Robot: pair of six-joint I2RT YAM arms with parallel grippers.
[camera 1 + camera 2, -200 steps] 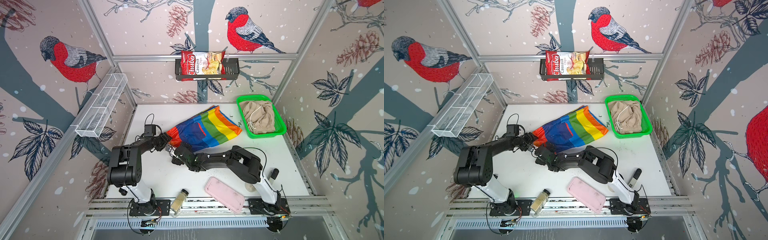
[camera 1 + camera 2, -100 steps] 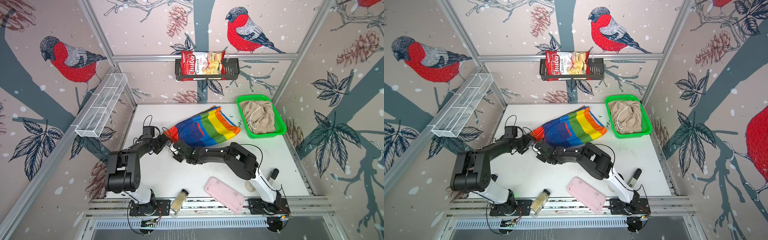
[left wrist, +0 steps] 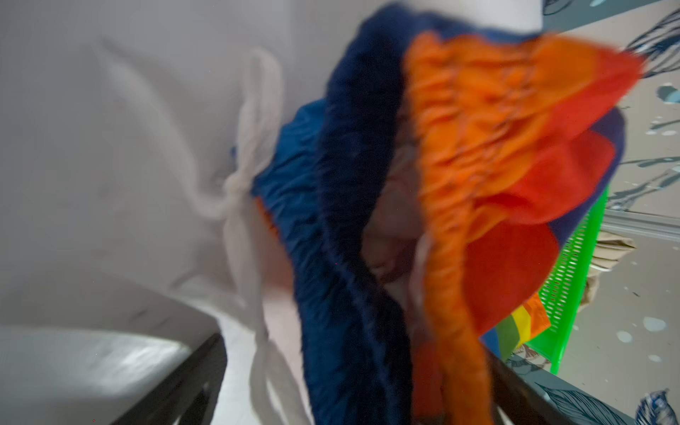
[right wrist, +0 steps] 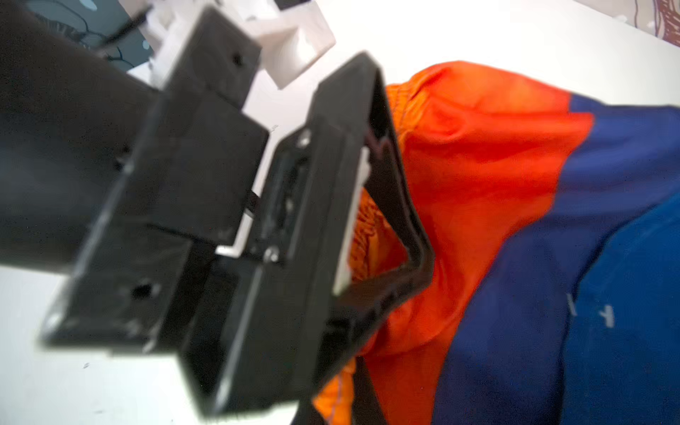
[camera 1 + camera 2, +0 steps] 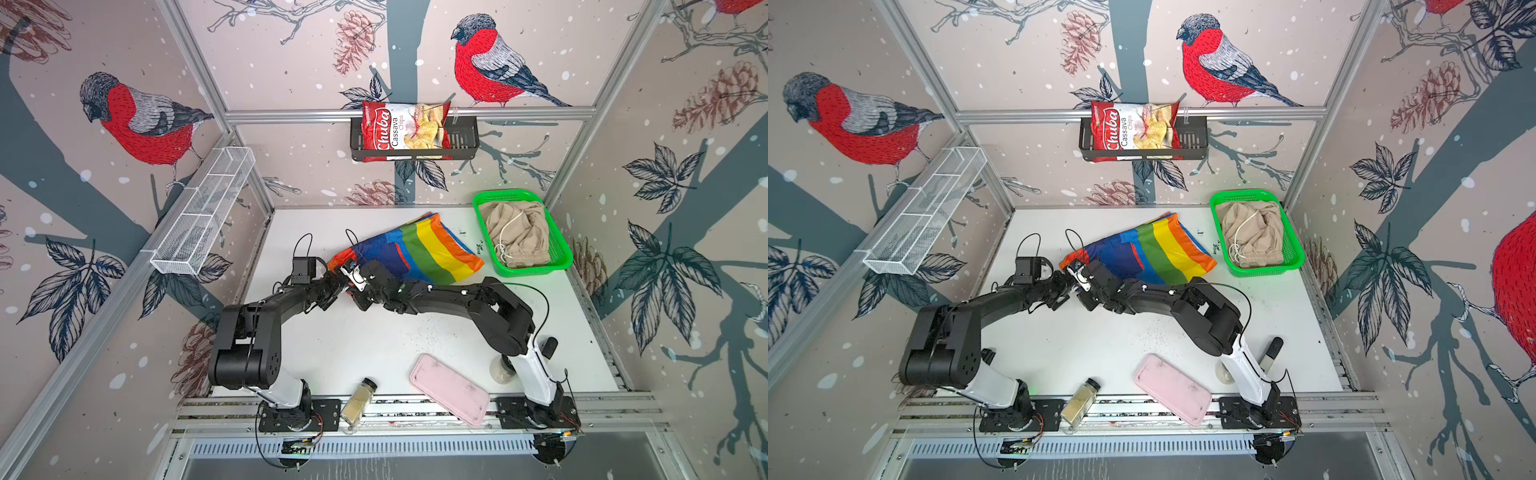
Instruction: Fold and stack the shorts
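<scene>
Looking down into booth in both top views. Covering back wall [image 5: 291,62] and side walls with pale wallpaper: red bullfinches, pinecones, dark branches, leaves, white flecks. Framing corners with aluminium posts [image 5: 198,70]; running rail [image 5: 291,115] across back wall. Hanging black rack [image 5: 463,137] from rail, mid-wall. Hanging white wire shelf [image 5: 199,216] along wall on left of views, slanting. Filling floor with white table [image 5: 374,345], lying evenly lit, showing dark specks. Edging near side with slotted metal tracks [image 5: 220,411].

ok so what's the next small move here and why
Probably close the left gripper: its jaws stand open at the rainbow shorts, while the right gripper is shut on their orange waistband and could pull them flat.
</scene>
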